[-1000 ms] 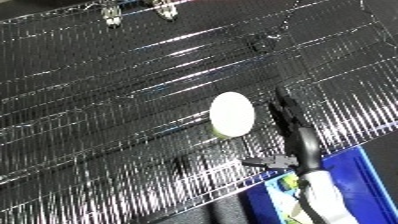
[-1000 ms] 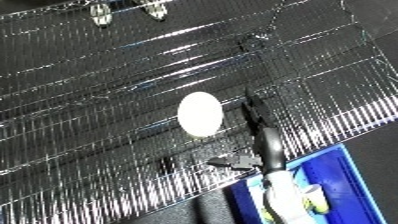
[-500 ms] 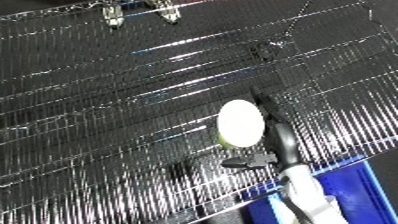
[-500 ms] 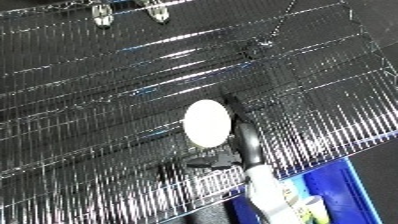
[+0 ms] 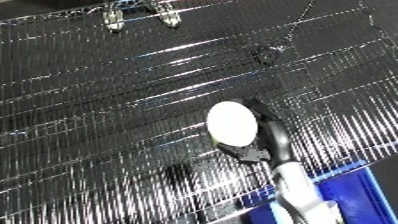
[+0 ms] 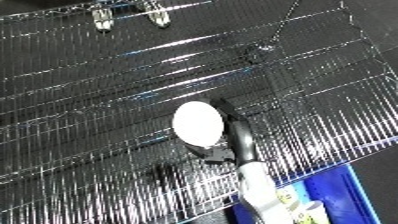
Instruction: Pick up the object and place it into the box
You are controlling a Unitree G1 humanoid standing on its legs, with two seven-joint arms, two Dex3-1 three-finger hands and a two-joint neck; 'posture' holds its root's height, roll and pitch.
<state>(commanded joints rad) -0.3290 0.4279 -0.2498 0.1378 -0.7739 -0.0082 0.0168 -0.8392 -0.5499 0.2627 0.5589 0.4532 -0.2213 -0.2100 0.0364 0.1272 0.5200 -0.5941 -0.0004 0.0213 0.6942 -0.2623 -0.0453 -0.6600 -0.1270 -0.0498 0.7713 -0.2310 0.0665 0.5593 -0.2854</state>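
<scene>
A white, round, cylindrical object [image 5: 233, 123] lies on the shiny black ribbed table [image 5: 107, 110], right of centre. My right hand [image 5: 274, 134] is black and reaches up from the lower edge on a white forearm [image 5: 298, 192]. Its fingers curve along the object's right side and its thumb [image 5: 249, 153] sits against the object's lower edge, so the hand closes round it. A corner of the blue bin [image 6: 348, 196] shows at the lower right, beside the forearm. My left hand shows in neither view.
A person's two shoes stand at the table's far edge. A small round fitting [image 5: 266, 53] with a thin cable lies beyond the object. Pale items [image 6: 298, 204] lie in the bin. The table's front edge runs diagonally past the bin.
My right hand has closed in from the right: the thumb, earlier sticking out below the object, now sits against its lower edge. The view has shifted slightly.
</scene>
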